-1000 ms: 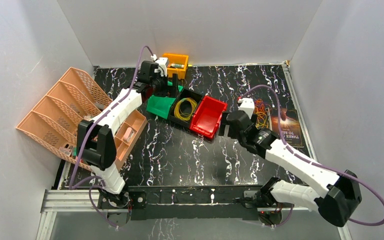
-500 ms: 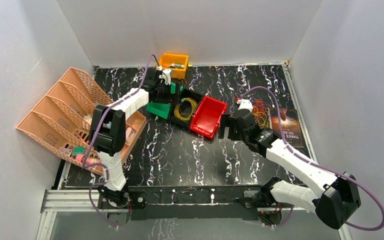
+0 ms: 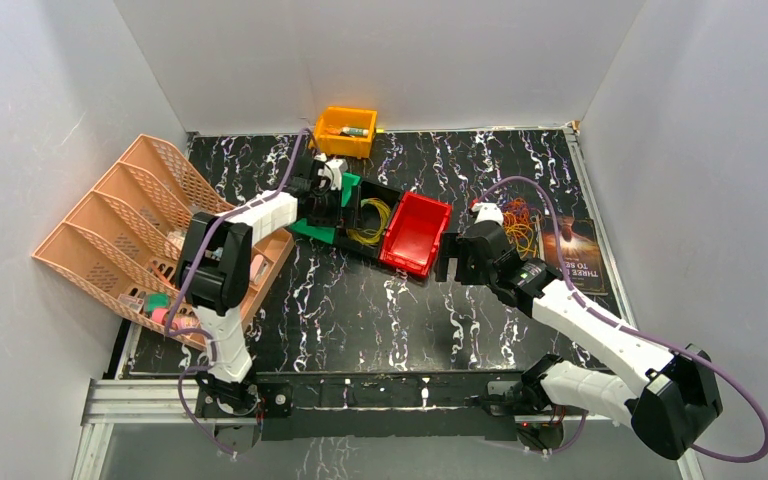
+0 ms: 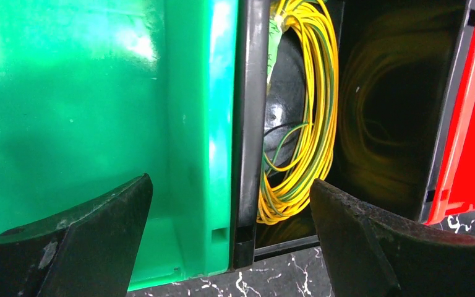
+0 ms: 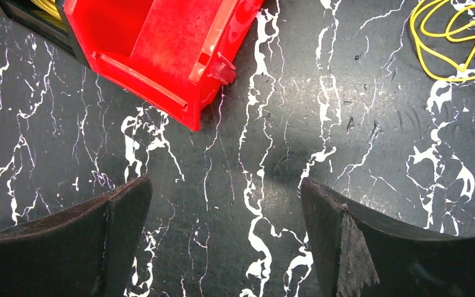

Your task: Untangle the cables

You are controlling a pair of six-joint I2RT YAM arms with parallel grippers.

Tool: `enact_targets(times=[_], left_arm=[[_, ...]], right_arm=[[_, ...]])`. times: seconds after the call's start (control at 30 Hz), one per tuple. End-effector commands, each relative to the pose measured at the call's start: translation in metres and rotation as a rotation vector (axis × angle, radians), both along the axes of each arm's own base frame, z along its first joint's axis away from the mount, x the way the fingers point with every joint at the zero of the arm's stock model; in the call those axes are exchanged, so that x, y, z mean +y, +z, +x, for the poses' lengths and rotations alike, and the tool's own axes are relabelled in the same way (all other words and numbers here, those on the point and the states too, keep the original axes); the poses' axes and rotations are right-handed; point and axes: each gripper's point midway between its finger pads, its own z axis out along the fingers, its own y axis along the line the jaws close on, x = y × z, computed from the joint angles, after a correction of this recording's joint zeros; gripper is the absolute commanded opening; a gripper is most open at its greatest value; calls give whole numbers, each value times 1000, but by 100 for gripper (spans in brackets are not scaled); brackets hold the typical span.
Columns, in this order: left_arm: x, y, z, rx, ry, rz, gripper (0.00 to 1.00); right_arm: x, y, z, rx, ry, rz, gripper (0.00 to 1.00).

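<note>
Over marbled tabletop (image 3: 360, 300), the left gripper (image 4: 229, 185), fingers spread, aims at the yellow cable coil (image 4: 325, 93) in its black bin (image 4: 247, 93), likely to lift it. The right gripper (image 5: 224, 185) hovers open too.

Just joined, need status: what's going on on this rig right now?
Nothing is gripped yet. The left gripper hangs open over the coil of yellow-green wire in the black plastic bin, which sits between the green plastic bin and the red plastic bin. The right gripper is open above the black marbled table beside the red bin; a loose tangle of yellow and orange wire lies to its right.
</note>
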Motion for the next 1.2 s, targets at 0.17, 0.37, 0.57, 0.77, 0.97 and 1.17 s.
enact_targets(times=[0.17,0.37,0.57,0.77,0.97,1.17], left_arm=[[2,44,-28,-51,4,-60,98],[-12,43,-51,-37,-28,-64,98],[-31,23,-70,9,-71,-39,98],[-49,20,-83,13,-98,-36,98],[-41,24,-97,5,-70,-36,98],[-21,11,-125,34,-43,-9,98]], right_arm=[[8,4,6,-29,16,36,98],[9,2,9,-28,11,30,98],[10,3,12,-32,12,28,98],[3,5,12,-43,-17,13,98],[-12,14,22,-81,-89,-17,98],[-20,27,45,-87,-95,-21,98]])
